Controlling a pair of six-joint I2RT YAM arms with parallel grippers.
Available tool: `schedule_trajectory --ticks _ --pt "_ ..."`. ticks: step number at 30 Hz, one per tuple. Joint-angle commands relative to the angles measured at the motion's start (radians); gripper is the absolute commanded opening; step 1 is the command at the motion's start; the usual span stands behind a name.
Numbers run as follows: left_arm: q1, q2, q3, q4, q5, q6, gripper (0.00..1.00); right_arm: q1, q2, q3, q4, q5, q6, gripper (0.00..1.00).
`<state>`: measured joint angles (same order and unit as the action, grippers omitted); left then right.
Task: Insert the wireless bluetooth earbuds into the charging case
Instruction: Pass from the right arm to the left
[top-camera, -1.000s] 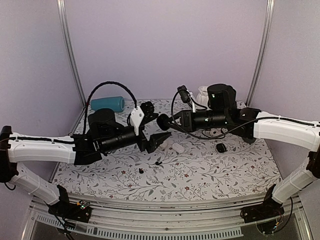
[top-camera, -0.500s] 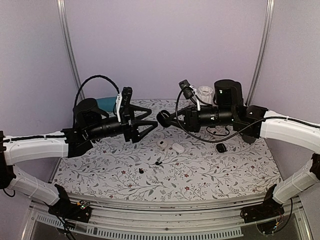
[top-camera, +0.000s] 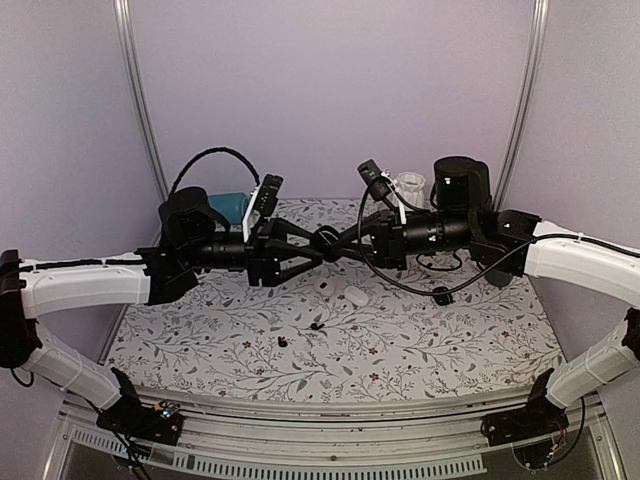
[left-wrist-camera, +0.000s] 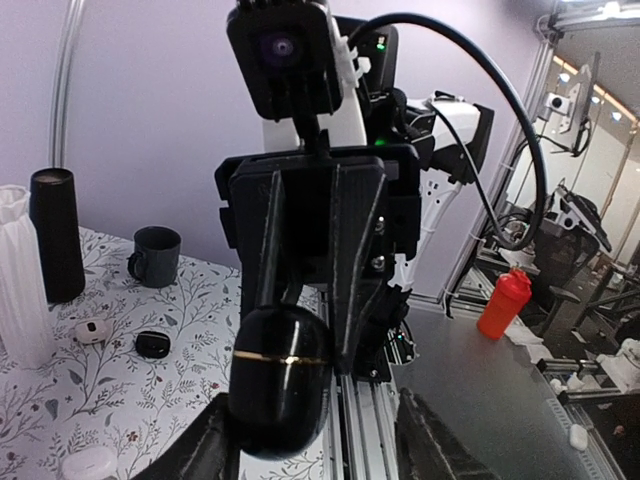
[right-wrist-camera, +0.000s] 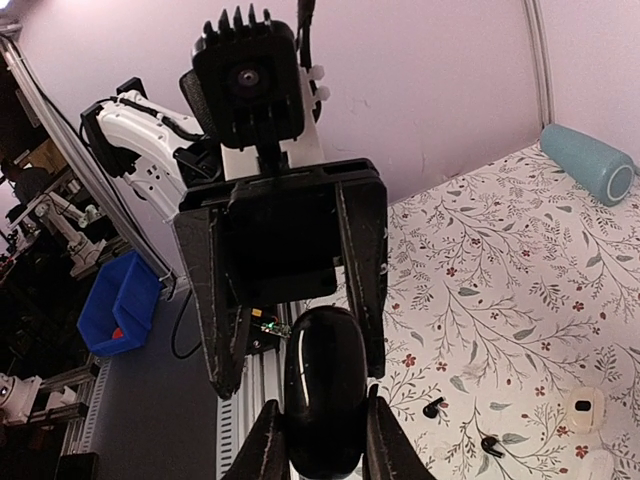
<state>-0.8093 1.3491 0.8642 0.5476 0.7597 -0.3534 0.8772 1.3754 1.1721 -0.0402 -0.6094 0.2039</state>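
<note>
Your right gripper (right-wrist-camera: 322, 442) is clamped on the charging case (right-wrist-camera: 325, 385), with a finger pressed to each flank and most of the black pebble body sticking out past the tips. Your left gripper (left-wrist-camera: 315, 447) faces it nose to nose. Its jaws stand apart with the case between them. The right wrist view shows one finger about touching the shell and a gap on the other side, so it isn't gripping yet.

Both arms hold this meeting in mid-air over the middle of the table (top-camera: 450, 350), well above the cloth.

The thin gold seam (left-wrist-camera: 283, 357) round the case runs unbroken, so the lid looks shut. You are most likely at a handover: the right hand steadies the case and the left takes it.

Both earbuds (top-camera: 316, 326) lie loose on the table below, near the front. They sit close together, just short of the small white cases (top-camera: 357, 296).

Next, seat the left fingers on the case. Keep the right grip firm so the smooth shell can't twist or squirt out. Then open the right gripper to let go of the case
</note>
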Motion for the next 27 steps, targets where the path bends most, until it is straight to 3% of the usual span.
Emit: schedule_trajectory --ticks 1,4,10,27 --pt "0.012 0.018 0.040 0.011 0.079 -0.023 0.50 0.005 -0.011 0.029 -0.006 -0.059 -0.042 0.03" --pt "0.010 0.019 0.052 -0.004 0.089 -0.021 0.42 0.005 -0.006 0.065 -0.044 -0.061 -0.069 0.03" --pt "0.010 0.024 0.076 -0.063 0.103 -0.004 0.35 0.005 0.004 0.096 -0.088 -0.061 -0.097 0.03" --pt "0.005 0.034 0.104 -0.126 0.121 0.004 0.24 0.005 0.039 0.140 -0.200 -0.068 -0.153 0.03"
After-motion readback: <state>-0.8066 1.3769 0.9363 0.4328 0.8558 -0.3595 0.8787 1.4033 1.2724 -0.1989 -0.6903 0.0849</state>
